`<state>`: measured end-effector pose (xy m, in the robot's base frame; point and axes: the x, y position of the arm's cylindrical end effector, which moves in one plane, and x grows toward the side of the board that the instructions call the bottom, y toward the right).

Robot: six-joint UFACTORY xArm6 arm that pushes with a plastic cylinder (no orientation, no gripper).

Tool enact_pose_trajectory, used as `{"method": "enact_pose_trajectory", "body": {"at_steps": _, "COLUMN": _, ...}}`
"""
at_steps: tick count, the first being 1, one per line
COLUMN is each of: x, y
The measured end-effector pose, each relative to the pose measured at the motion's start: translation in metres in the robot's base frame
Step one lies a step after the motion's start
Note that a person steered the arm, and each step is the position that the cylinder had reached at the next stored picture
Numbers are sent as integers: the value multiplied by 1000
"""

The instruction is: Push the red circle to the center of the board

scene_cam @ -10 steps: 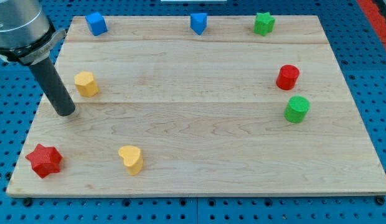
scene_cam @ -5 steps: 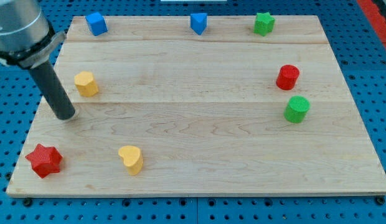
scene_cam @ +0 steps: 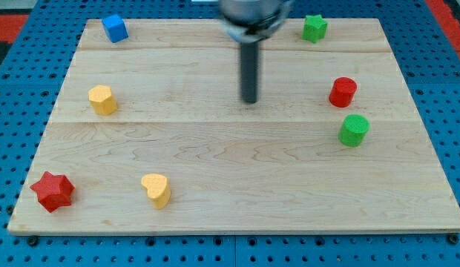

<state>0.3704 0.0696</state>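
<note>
No jaws were fitted — my tip stood on the bench near mid-board, well apart from the red circle, which sat untouched by the view's right edge above the green circle — the push not begun.

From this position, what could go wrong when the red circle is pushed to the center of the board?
1. My tip stands on the view's left of the red circle, the side toward the center. A direct push from here would likely drive it toward the board's right edge.
2. The green circle sits close below the red circle, so circling around that side may knock it.
3. The arm seems to hide a block at the top edge.
</note>
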Motion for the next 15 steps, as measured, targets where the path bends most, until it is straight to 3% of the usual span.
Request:
{"method": "enact_pose_trajectory", "body": {"at_steps": 1, "x": -29, "y": 110}}
{"method": "enact_pose_trajectory", "body": {"at_steps": 2, "x": 5, "y": 145}}
{"method": "enact_pose_trajectory", "body": {"at_steps": 4, "x": 32, "y": -14}}
{"method": "enact_pose_trajectory", "body": {"at_steps": 7, "x": 154, "y": -38}}
{"method": "enact_pose_trajectory", "body": {"at_steps": 9, "x": 215, "y": -14}}
{"method": "enact_pose_trajectory", "body": {"at_steps": 10, "x": 248, "y": -74}}
{"method": "enact_pose_trajectory", "body": {"at_steps": 15, "x": 248, "y": -112}}
